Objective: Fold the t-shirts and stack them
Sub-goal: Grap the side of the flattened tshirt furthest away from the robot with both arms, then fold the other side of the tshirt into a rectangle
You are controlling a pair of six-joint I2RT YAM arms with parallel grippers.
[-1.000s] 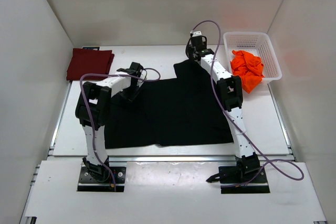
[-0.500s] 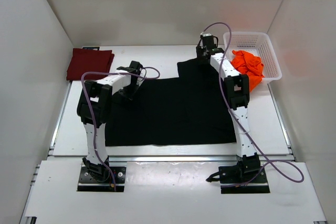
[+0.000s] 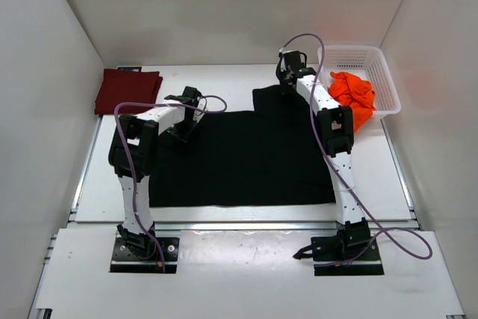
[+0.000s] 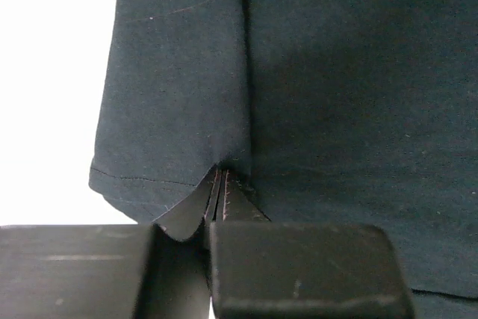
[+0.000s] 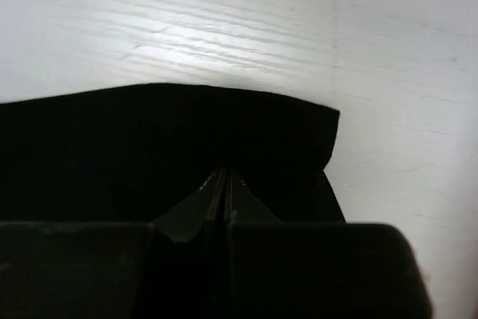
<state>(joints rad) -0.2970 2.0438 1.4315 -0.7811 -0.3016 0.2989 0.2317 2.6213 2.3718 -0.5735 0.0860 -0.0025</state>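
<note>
The left gripper (image 4: 217, 187) pinches the black t-shirt (image 3: 246, 158) by its bottom hem. The right gripper (image 5: 224, 183) is clamped on cloth beside the far sleeve's corner.

A white mesh basket (image 3: 351, 57) sits at the white table's (image 3: 224, 84) far right corner.

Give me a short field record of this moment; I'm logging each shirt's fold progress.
black t-shirt: spread flat, mid-table, not yet folded
maroon t-shirt: folded, far-left corner
orange t-shirt: crumpled in white mesh basket, hanging over its near rim
left gripper: shut on black t-shirt's far-left edge
right gripper: shut on black t-shirt's far corner
</note>
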